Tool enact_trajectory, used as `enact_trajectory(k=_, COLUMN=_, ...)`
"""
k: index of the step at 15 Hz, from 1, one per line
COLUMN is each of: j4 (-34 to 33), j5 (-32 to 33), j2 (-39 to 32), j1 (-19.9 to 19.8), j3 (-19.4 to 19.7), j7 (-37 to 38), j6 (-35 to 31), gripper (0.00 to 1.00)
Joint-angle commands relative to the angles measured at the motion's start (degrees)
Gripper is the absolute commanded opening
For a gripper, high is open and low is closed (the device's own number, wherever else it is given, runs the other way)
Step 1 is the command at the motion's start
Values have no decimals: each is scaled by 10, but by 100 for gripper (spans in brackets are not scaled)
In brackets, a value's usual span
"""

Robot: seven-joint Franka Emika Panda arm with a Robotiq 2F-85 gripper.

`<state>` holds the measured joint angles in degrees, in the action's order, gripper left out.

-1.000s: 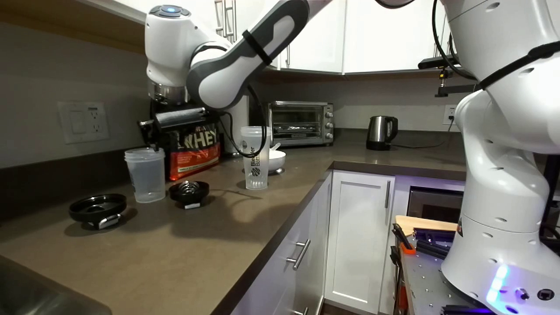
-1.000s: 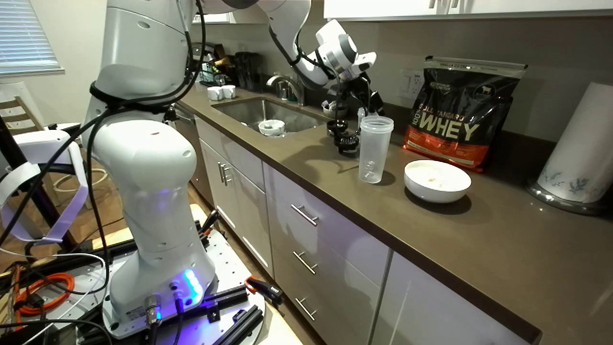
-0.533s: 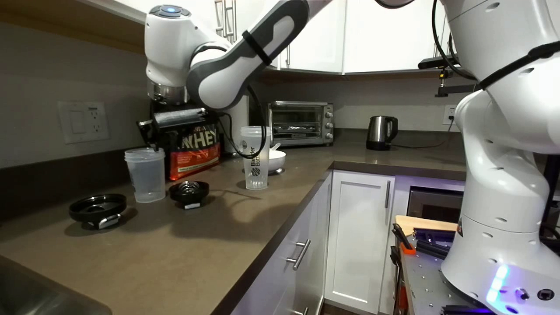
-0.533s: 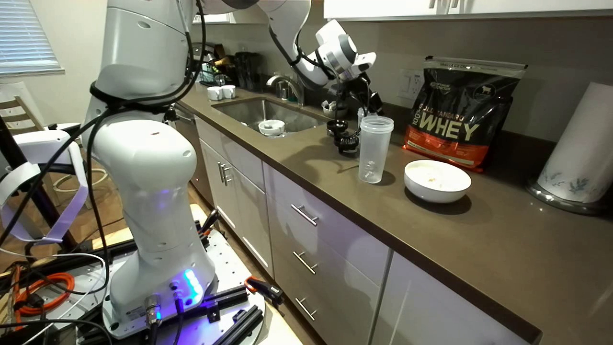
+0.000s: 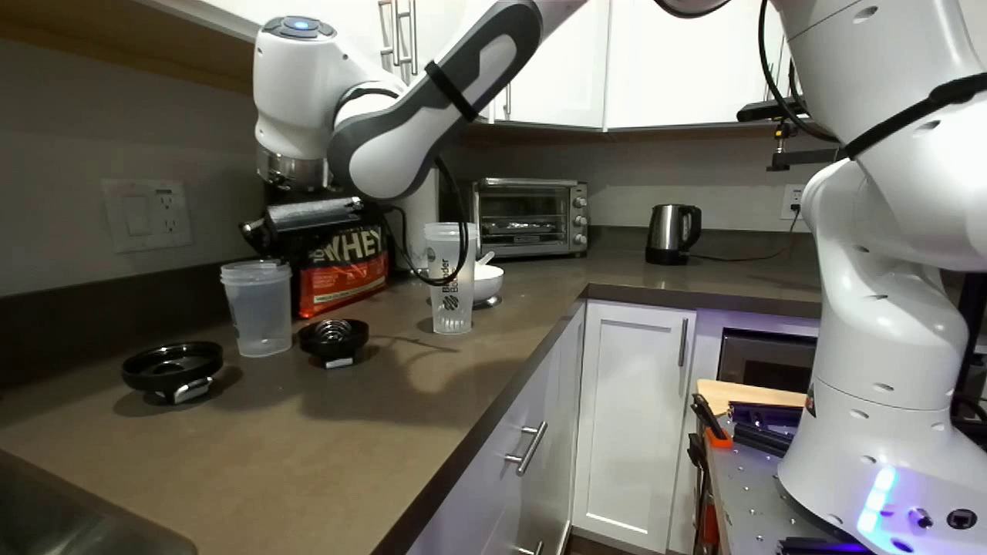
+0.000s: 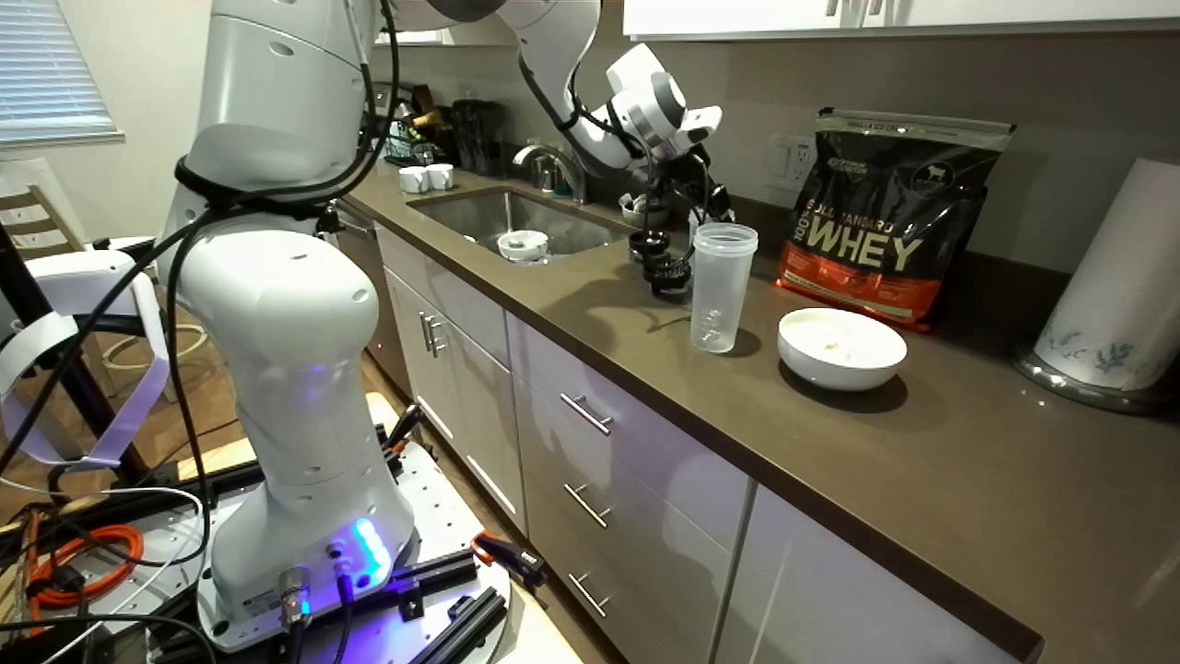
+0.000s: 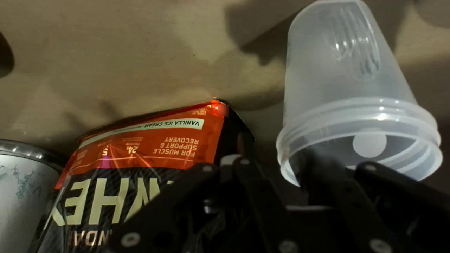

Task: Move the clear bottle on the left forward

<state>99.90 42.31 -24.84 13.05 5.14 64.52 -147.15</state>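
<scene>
The clear bottle, a wide frosted cup without a lid, stands upright on the counter at the left in an exterior view (image 5: 261, 316). A sliver of it shows behind the narrower bottle in an exterior view (image 6: 695, 221). It is large at the upper right of the wrist view (image 7: 337, 70). My gripper is open at its rim in the wrist view (image 7: 276, 151). One finger is outside the cup and the other overlaps the cup's mouth. I cannot tell whether they touch it. In an exterior view the gripper (image 5: 262, 245) is just above the rim, its fingertips hard to make out.
A black-and-red whey bag (image 5: 339, 277) stands close beside the cup. Two black lids (image 5: 173, 368) (image 5: 333, 339) lie in front of it. The narrower clear bottle (image 6: 722, 290), a white bowl (image 6: 841, 341) and a paper towel roll (image 6: 1111, 286) stand farther along the counter.
The arm and gripper have come down slightly and the gripper's tilt has shifted a little. The cup and the other objects look unmoved.
</scene>
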Motion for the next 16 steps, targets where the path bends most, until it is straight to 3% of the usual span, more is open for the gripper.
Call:
enact_trajectory(k=1, j4=-5, j5=3, j2=-5, j1=6, j3=6, j7=16, j6=-15, gripper=11)
enact_trajectory(k=3, j4=-3, j5=4, j2=-3, j1=7, j3=6, j7=16, j6=-17, gripper=7)
enact_trajectory(k=4, j4=-1, j5=5, j2=0, j1=8, j3=6, j7=17, j6=-17, gripper=1)
enact_trajectory(k=5, j4=0, j5=7, j2=1, j1=10, j3=6, j7=17, j6=-18, gripper=4)
enact_trajectory(k=16, j4=24, j5=45, j2=45, j1=42, j3=9, j7=37, j6=-25, gripper=4)
